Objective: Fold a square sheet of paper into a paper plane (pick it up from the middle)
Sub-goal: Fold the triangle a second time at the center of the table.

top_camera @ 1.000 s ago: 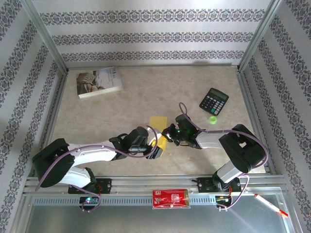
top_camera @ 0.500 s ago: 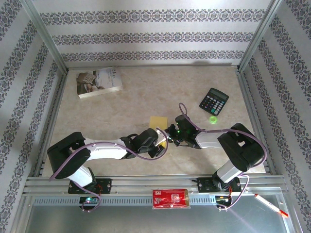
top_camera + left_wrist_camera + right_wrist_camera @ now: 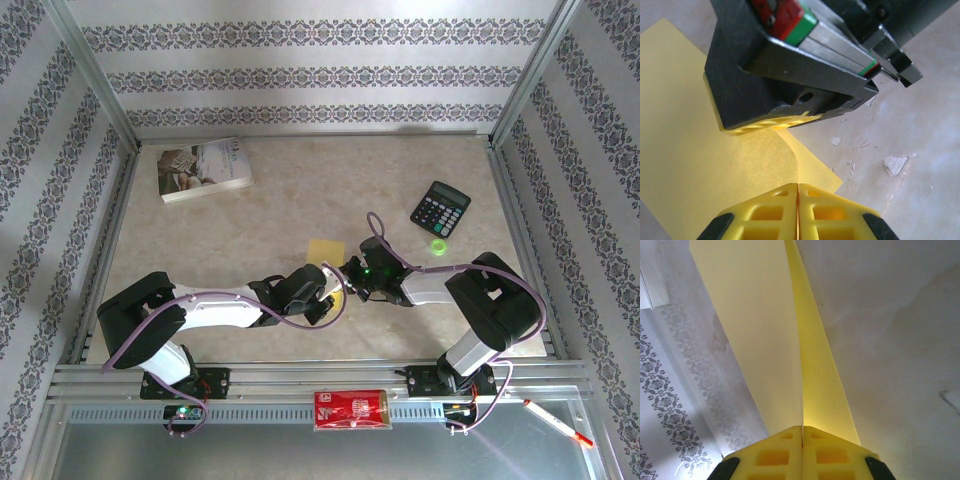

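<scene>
The square sheet of paper (image 3: 326, 251) is yellow and lies mid-table, creased, with its near part lifted. My right gripper (image 3: 347, 276) is shut on its crease; in the right wrist view the two halves of the sheet (image 3: 755, 330) rise from the closed fingertips (image 3: 802, 428). My left gripper (image 3: 331, 291) sits just beside it, shut on the sheet's near edge, where a curved fold of paper (image 3: 700, 165) runs into the closed tips (image 3: 798, 186). The right gripper's black body (image 3: 765, 85) looms close above. A paper plane is out of view.
A white printed book (image 3: 203, 168) lies at the back left. A black calculator (image 3: 440, 208) and a small green object (image 3: 438, 247) are at the right. A red packet (image 3: 350, 409) and a pen (image 3: 558, 422) rest on the front rail.
My left arm reached right to the paper's near edge, and its gripper went from open to shut on the sheet. The right gripper kept its hold and place.
</scene>
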Robot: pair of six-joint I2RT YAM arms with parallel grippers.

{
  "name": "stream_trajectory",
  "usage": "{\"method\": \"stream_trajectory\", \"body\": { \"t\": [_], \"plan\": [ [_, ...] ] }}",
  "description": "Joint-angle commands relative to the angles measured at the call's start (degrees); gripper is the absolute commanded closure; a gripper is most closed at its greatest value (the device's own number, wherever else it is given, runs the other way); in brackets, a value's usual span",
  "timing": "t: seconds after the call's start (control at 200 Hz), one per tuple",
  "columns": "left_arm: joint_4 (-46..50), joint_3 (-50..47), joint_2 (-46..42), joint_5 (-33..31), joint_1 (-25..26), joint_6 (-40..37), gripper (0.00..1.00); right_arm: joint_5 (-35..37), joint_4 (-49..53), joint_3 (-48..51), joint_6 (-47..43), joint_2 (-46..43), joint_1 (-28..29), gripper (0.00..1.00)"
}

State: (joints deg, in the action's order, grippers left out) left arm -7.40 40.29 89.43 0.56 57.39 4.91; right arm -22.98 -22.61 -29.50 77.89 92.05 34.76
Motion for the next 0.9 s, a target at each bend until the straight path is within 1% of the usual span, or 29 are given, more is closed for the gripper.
{"method": "stream_trajectory", "body": {
  "t": [0.0, 0.06, 0.195, 0.29, 0.38, 0.44, 0.535, 0.62, 0.69, 0.894],
  "plan": [
    [0.9, 1.07, -0.28, -0.56, 0.69, 0.14, 0.97, 0.0, -0.67, -0.21, 0.23, 0.85, 0.43, 1.0],
    [0.89, 0.93, -0.3, -0.21, 0.63, 0.32, 1.0, -0.13, -0.68, -0.26, 0.18, 0.94, 0.41, 1.0],
    [0.52, 0.52, -0.48, 2.51, -0.71, 2.37, 1.0, -0.52, -0.71, -0.39, -0.1, 1.03, 0.13, 0.99],
    [-2.02, -0.83, -1.34, 8.08, -3.17, 5.63, 1.0, -0.9, -0.64, 0.19, -0.75, 0.23, -0.6, 0.89],
    [-4.8, -2.01, -1.93, 14.1, -5.26, 8.53, 1.0, -1.51, 0.04, 1.5, -2.41, -2.26, -2.42, 0.8],
    [-5.95, -2.5, -2.08, 16.9, -5.94, 10.07, 1.0, -2.12, 2.35, 2.14, -4.92, -4.82, -4.22, 0.75],
    [-6.53, -2.67, -2.12, 20.08, -6.54, 11.79, 1.0, -2.06, 8.23, 2.62, -9.73, -9.88, -7.21, 0.7],
    [-7.46, -2.8, -2.05, 22.64, -6.8, 13.78, 1.0, -0.91, 13.8, 0.92, -14.89, -12.9, -9.02, 0.7],
    [-8.83, -3.02, -1.84, 24.52, -6.93, 15.66, 1.0, -0.53, 15.87, -1.66, -18.92, -12.94, -9.02, 0.72],
    [-10.94, -3.01, -0.53, 26.46, -7.29, 18.61, 1.0, -6.52, 15.79, -10.68, -24.23, -3.79, -7.91, 0.81]
  ]
}}
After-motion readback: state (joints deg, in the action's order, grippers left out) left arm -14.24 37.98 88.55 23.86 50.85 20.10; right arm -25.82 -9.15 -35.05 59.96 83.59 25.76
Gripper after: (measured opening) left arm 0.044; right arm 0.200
